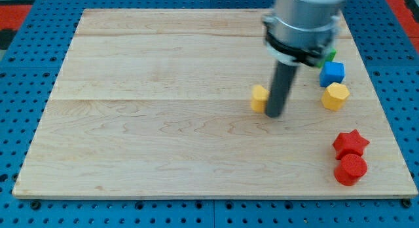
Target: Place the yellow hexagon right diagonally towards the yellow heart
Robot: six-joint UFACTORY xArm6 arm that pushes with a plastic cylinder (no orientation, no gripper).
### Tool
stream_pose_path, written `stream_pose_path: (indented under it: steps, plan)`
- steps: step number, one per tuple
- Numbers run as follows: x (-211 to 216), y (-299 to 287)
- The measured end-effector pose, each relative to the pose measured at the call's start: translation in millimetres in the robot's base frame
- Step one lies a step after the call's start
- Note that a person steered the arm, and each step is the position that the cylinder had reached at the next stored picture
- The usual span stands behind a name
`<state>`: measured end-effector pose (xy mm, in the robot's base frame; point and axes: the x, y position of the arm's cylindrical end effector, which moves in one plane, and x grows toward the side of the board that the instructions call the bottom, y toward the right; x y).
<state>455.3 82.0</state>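
Observation:
The yellow hexagon (334, 96) lies near the board's right edge, just below a blue cube (332, 73). A second yellow block (259, 97), probably the yellow heart, lies near the middle of the board, and the rod hides its right side. My tip (275, 114) rests on the board, touching or almost touching that block's right side. The tip is well to the left of the yellow hexagon and slightly lower in the view.
A green block (331, 55) peeks out behind the arm, above the blue cube. A red star (350, 143) and a red cylinder (350, 169) lie at the lower right. The wooden board (150, 123) sits on a blue pegboard.

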Motion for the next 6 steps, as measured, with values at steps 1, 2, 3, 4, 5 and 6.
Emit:
stream_pose_path:
  steps: [1, 2, 3, 4, 5, 6]
  plan:
    - [-46.7, -36.6]
    - [8.0, 18.7]
    - [31.8, 94.2]
    - [31.7, 136.3]
    - [6.8, 193.6]
    - [-14.0, 144.2]
